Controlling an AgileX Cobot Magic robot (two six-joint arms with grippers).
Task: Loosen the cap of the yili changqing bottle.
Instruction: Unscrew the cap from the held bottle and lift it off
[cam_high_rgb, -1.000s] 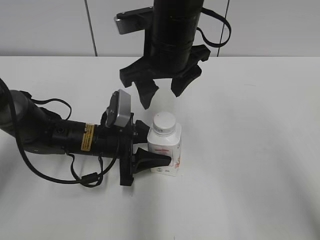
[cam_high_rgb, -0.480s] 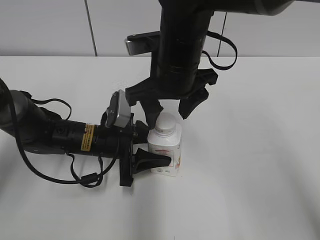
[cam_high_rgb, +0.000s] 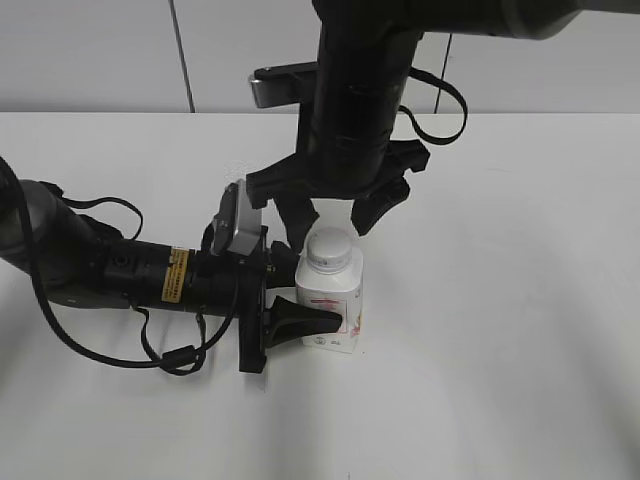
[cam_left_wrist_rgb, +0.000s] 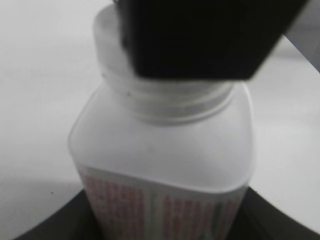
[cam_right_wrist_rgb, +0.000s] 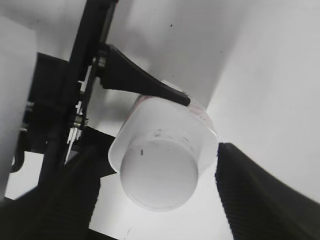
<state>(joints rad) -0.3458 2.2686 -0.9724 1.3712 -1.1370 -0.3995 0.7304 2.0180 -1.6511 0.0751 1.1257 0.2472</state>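
The white yili changqing bottle (cam_high_rgb: 333, 302) stands upright on the white table, red print on its label. My left gripper (cam_high_rgb: 290, 295) is shut on its body from the left; the left wrist view shows the bottle (cam_left_wrist_rgb: 165, 160) between the dark fingers. Its round white cap (cam_high_rgb: 331, 246) sits on the neck. My right gripper (cam_high_rgb: 333, 222) hangs from above, open, with one finger on each side of the cap. In the right wrist view the cap (cam_right_wrist_rgb: 159, 174) lies between the two ribbed fingers (cam_right_wrist_rgb: 159, 200) with gaps on both sides.
The white table (cam_high_rgb: 500, 330) spreads all round the bottle, with a pale wall behind. The left arm and its cables (cam_high_rgb: 90, 275) lie along the table at the left.
My right gripper has come down from above the bottle and now straddles the cap. The left gripper and bottle have not moved.
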